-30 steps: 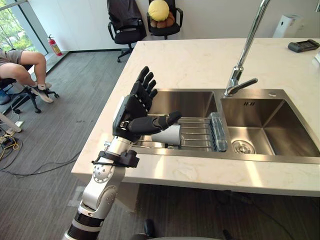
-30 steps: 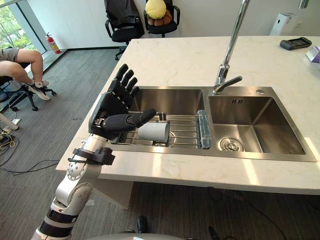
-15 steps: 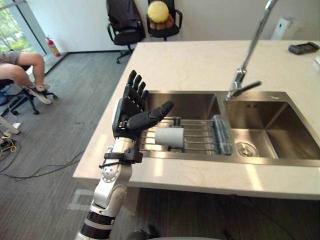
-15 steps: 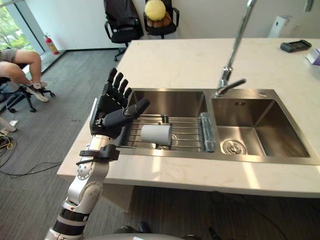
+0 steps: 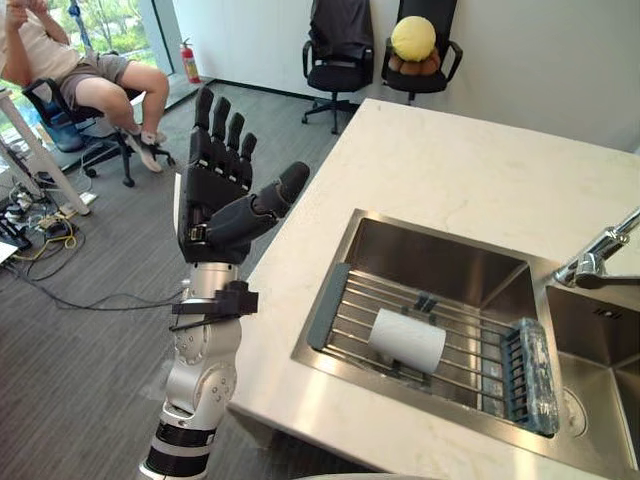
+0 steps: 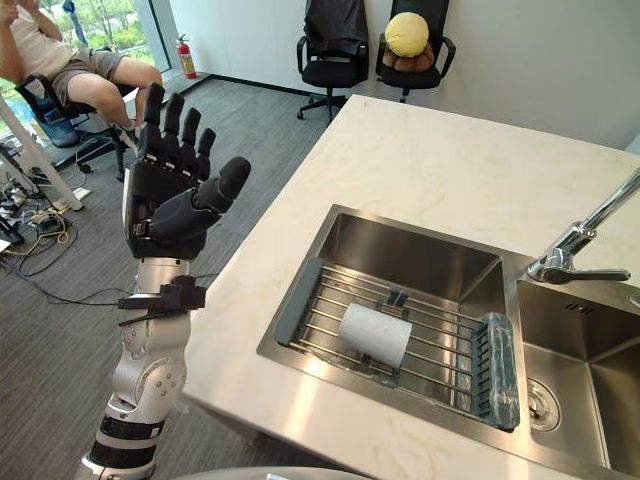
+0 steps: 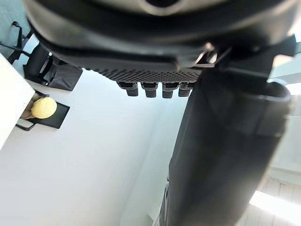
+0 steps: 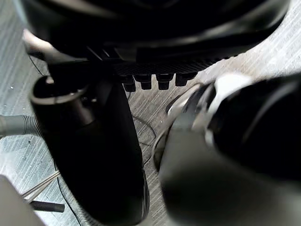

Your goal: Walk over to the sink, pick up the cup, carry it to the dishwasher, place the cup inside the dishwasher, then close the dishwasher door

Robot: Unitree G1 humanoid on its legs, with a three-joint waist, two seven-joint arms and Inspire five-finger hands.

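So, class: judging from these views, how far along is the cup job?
Reached: the sink. In hand: nothing; the left hand is raised open beside the counter, and the cup lies untouched on its side on the rack. Left: grasping, carrying, loading the dishwasher, closing its door.

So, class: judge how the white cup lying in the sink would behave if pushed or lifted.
The cup lies on its side, so it would probably roll on the wire rack. It looks smooth and rigid: likely slippery, unlikely to bend.
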